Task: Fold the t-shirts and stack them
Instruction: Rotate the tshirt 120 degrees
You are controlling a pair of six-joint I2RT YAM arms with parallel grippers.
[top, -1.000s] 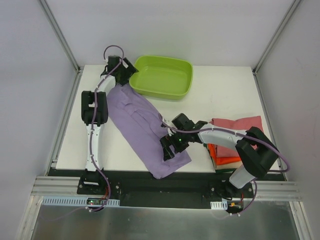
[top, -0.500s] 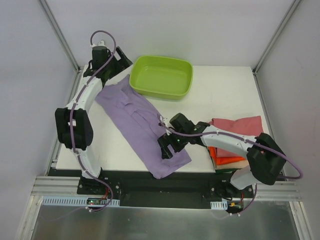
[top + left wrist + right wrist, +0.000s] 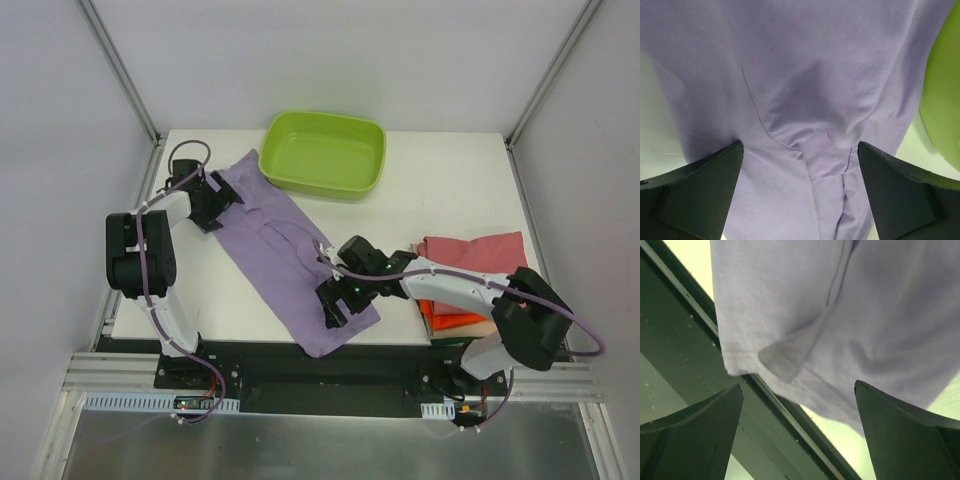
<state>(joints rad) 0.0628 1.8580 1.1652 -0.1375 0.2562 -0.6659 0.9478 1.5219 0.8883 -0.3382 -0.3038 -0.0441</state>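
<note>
1. The lilac t-shirt (image 3: 275, 240) lies in a long diagonal band on the table (image 3: 450, 190). Its far end is just beside the green tub (image 3: 325, 150), and its near hem overlaps the front edge.
2. The left gripper (image 3: 215, 203) sits over the far end and the right gripper (image 3: 335, 303) over the near end. Both are spread wide and grip nothing — probably placed to pinch opposite ends for a fold.
3. The rose-red shirt (image 3: 480, 250) lies folded on the orange shirt (image 3: 445, 308) at the right, probably the stack's spot.

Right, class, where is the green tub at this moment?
In the overhead view, the green tub sits at the far edge of the table, roughly centred, its left rim beside the far corner of the lilac shirt.
</note>
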